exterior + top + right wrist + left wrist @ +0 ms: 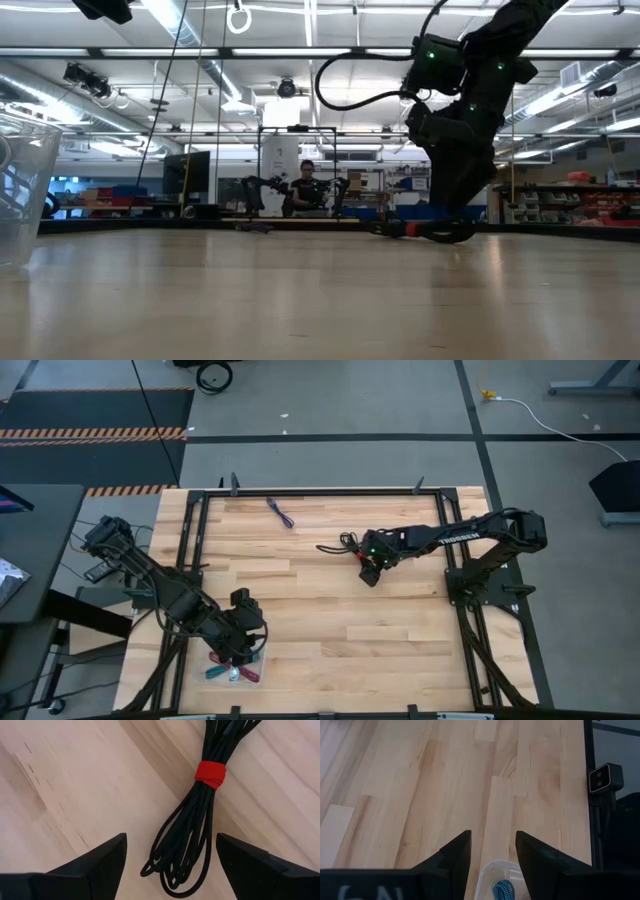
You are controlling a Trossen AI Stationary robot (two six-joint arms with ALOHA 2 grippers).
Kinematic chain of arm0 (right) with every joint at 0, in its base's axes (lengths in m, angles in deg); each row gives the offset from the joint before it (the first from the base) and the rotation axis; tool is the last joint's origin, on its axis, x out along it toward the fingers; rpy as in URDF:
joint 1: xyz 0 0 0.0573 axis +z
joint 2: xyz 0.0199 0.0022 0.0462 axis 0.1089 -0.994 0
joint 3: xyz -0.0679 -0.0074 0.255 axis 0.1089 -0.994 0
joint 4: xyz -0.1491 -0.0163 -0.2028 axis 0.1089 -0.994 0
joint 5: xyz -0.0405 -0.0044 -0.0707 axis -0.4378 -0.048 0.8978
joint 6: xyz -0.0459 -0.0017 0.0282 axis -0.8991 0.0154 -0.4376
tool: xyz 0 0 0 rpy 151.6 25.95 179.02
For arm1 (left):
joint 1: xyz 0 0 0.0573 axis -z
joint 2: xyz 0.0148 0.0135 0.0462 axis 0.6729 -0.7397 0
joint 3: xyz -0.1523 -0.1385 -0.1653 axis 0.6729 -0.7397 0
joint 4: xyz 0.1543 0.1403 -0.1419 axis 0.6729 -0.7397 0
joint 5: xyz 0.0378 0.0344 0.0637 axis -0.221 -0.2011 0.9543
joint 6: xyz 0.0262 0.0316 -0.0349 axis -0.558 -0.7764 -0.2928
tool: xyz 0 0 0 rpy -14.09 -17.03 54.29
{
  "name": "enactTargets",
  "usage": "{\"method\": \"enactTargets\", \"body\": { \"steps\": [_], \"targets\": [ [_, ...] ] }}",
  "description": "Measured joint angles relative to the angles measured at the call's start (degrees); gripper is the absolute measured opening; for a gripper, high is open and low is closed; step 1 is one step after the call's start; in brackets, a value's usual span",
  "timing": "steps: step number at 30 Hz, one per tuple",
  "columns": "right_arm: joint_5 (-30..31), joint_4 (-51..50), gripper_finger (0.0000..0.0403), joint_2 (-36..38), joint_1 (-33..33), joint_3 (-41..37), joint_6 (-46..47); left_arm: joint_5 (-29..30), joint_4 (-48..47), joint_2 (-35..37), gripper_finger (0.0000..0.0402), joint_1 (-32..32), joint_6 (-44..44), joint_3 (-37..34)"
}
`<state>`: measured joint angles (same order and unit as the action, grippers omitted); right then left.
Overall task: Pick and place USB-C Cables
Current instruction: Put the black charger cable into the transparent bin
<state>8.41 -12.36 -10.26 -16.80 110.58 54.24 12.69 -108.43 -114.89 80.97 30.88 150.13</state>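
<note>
The black cable bundle with a red tie (210, 774) lies flat on the wood, its looped end (172, 870) between the spread fingers of my right gripper (170, 855). That gripper (370, 574) is open and hovers low near the table's middle (450, 215). The purple cable (280, 512) lies near the far edge. My left gripper (243, 645) is partly closed above a clear container (232, 672) at the near left, which holds the teal (215, 672), maroon-red (251, 675) and light blue (502, 890) cables.
A black frame (190, 540) runs around the wooden tabletop (330, 630). The clear container stands tall at the left in the low view (20, 190). A person sits far back in the room (308, 188). Bare wood stretches between the two arms.
</note>
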Motion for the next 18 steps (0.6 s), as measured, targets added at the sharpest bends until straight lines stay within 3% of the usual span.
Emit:
{"method": "enactTargets", "body": {
  "steps": [12,18],
  "targets": [
    [0.0,5.9,0.0289,0.0,0.9,-3.8,1.0,0.0,0.0,0.0,0.0162,0.0,0.0,0.0],
    [0.0,6.7,0.0224,0.0,2.1,-3.8,-0.4,0.0,0.0,0.0,0.0162,0.0,0.0,0.0]
  ]
}}
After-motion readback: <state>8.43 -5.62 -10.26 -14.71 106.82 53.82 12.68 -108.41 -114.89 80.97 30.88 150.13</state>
